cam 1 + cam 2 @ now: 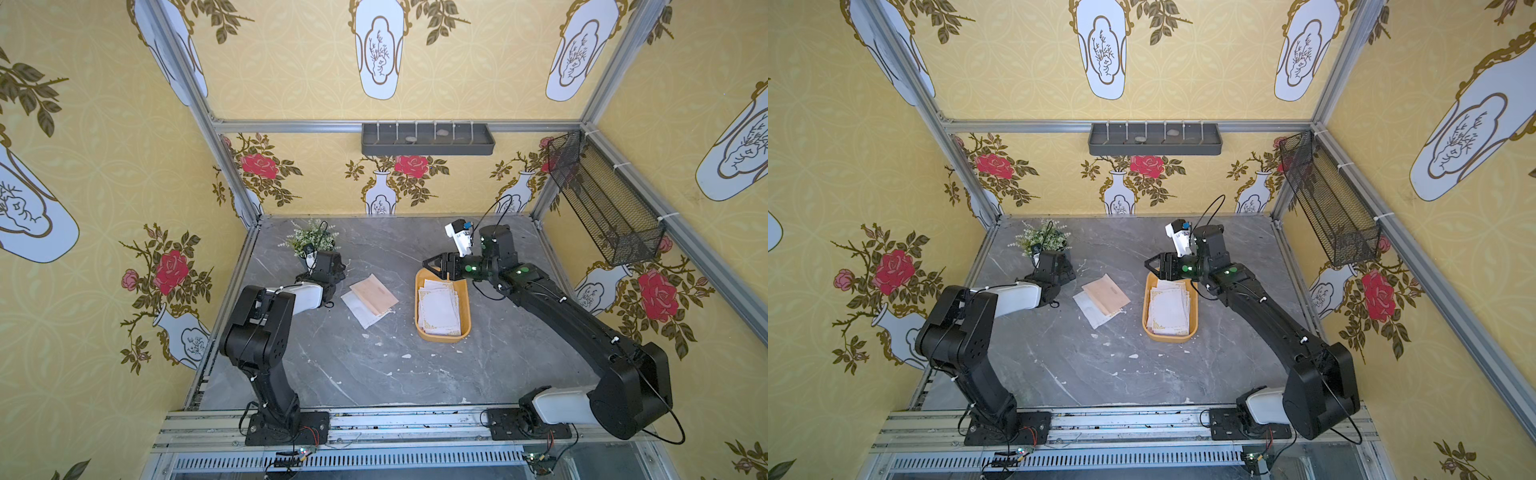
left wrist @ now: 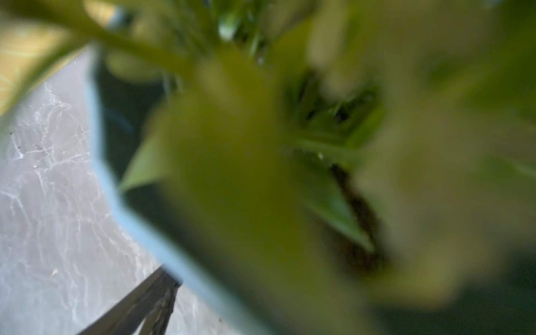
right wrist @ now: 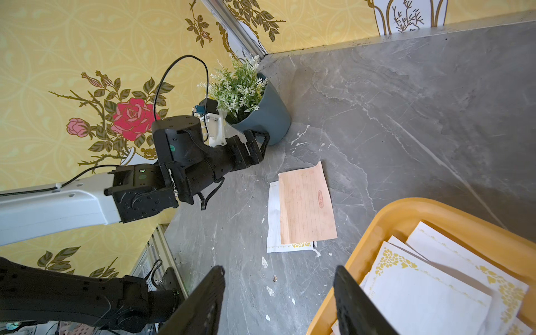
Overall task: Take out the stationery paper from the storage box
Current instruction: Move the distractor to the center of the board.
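Observation:
The mustard-yellow storage box [image 1: 442,337] [image 1: 1167,338] sits right of the table's middle. It holds several white stationery paper sheets with gold corners [image 1: 440,309] [image 1: 1169,307] [image 3: 429,295]. A peach sheet [image 1: 372,293] [image 3: 304,203] lies on the table left of the box, over a white one [image 1: 361,313]. My right gripper [image 1: 430,264] [image 3: 280,271] hovers open over the box's far left corner with nothing between its fingers. My left gripper [image 1: 337,266] [image 3: 259,142] rests against the plant pot. Only one of its fingers [image 2: 139,304] shows in the left wrist view, set far out to the side.
A potted plant [image 1: 309,239] [image 3: 240,90] in a blue-grey pot [image 3: 272,116] stands at the far left; its blurred leaves fill the left wrist view. A dark grey shelf [image 1: 428,139] hangs on the back wall, a black mesh basket [image 1: 602,203] on the right wall. Paper scraps dot the table.

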You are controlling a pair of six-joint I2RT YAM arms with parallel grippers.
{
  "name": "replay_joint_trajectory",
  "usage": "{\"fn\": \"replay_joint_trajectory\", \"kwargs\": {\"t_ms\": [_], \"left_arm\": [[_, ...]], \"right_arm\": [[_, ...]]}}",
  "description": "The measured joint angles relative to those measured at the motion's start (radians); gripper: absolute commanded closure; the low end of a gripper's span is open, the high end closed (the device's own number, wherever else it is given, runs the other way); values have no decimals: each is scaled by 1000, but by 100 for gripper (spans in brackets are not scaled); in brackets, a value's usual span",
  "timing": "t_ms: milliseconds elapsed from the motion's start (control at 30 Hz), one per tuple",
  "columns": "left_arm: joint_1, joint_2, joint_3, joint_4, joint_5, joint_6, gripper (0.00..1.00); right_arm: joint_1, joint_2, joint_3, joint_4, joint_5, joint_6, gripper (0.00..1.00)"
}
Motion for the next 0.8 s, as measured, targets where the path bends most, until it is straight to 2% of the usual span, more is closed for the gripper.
{"fn": "replay_joint_trajectory", "kwargs": {"t_ms": [300,800], "left_arm": [[63,23,147,-127,88,18,1],[179,169,314,-204,240,18,1]], "right_arm": [[-1,0,0,-18,0,-1,40],[-10,-3,8,-21,7,-15,39]]}}
